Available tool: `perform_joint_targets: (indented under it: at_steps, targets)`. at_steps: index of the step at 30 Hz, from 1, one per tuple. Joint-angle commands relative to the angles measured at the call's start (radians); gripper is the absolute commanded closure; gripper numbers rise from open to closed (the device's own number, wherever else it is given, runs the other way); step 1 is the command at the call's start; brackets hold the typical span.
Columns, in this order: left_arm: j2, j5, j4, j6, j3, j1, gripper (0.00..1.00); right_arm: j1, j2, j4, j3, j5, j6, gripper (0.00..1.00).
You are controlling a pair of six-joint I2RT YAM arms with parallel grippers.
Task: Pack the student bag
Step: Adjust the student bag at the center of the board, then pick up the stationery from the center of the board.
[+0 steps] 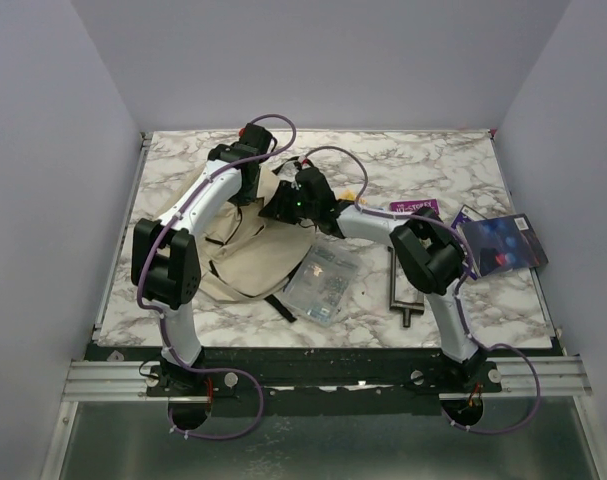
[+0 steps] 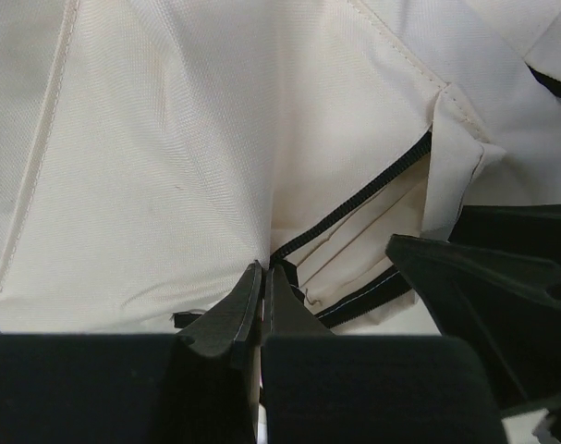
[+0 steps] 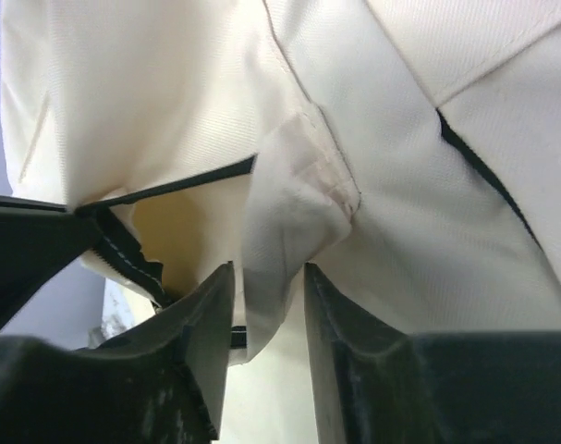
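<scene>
Tabletop point(image 1: 453, 300) of veined marble carries everything. The student bag point(image 1: 253, 255), cream fabric with black zip lines, lies crumpled left of centre, between the two arms, which both reach into its far part. The left gripper point(image 2: 263, 273) is pinched tight on the bag's fabric right at a black zip edge, where a pocket gapes. The right gripper point(image 3: 268, 277) stands narrowly parted, a folded flap of the bag hanging between its jaws. A dark blue packet point(image 1: 503, 243) lies at the right edge. A clear plastic pouch point(image 1: 323, 280) touches the bag's right side. A dark U-shaped frame point(image 1: 403, 290) lies beside the pouch, and a purple label point(image 1: 415, 207) shows beyond the right arm.
</scene>
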Motion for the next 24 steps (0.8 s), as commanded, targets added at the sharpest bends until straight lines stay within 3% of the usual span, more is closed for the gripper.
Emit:
perform_joint_targets:
  at_steps: [1, 6, 10, 15, 20, 24]
  targets:
    - [-0.035, 0.067, 0.001, -0.025, -0.002, -0.007, 1.0, -0.001, -0.153, -0.195, 0.015, 0.094, -0.209, 0.56]
    - [-0.03, 0.064, -0.001, -0.03, 0.004, -0.007, 1.0, -0.032, -0.288, -0.325, -0.056, 0.29, -0.295, 0.4]
    - [-0.017, 0.064, -0.007, -0.037, 0.013, -0.004, 1.0, -0.104, -0.405, -0.349, -0.206, 0.495, -0.155, 0.24]
    - [-0.015, 0.067, -0.01, -0.041, 0.018, -0.003, 1.0, -0.207, -0.444, -0.593, -0.247, 0.731, 0.186, 0.2]
    - [-0.017, 0.065, -0.012, -0.039, 0.019, 0.0, 1.0, -0.225, -0.393, -0.791, -0.187, 0.859, 0.359, 0.18]
    - [-0.019, 0.067, -0.013, -0.039, 0.021, 0.002, 1.0, -0.229, -0.312, -0.928, -0.103, 0.899, 0.405, 0.19]
